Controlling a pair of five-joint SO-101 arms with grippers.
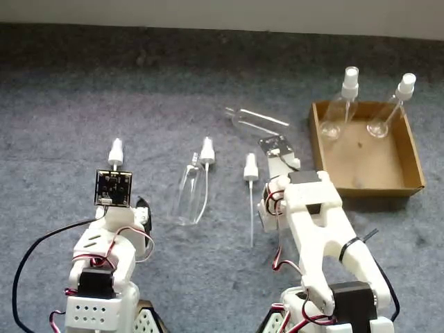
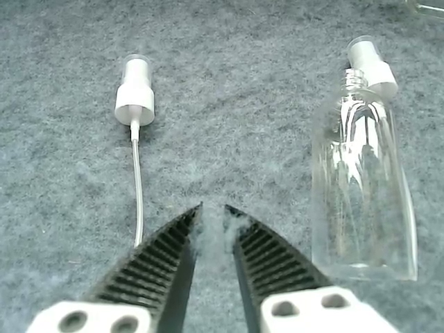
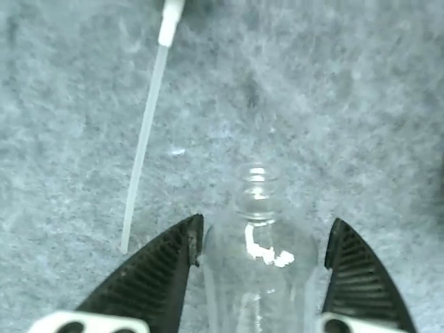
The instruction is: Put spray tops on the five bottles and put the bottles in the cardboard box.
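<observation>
My right gripper (image 3: 267, 220) is part open around a clear open-necked bottle (image 3: 258, 267), its jaws on either side of the shoulders. A loose spray top (image 1: 250, 166) lies just beside it, its thin tube (image 3: 144, 146) running alongside. My left gripper (image 2: 212, 208) is open by a narrow gap and holds nothing. Ahead of it lies another spray top (image 2: 134, 90) with its tube. A second clear bottle (image 2: 364, 187) lies flat to the side, with a spray top (image 2: 372, 64) resting at its neck. The cardboard box (image 1: 409, 149) at the right holds two upright capped bottles (image 1: 341, 104).
A further clear bottle (image 1: 255, 122) lies on its side on the grey carpet behind the right arm (image 1: 316, 215), near the box's left wall. Cables trail from both arms at the front edge.
</observation>
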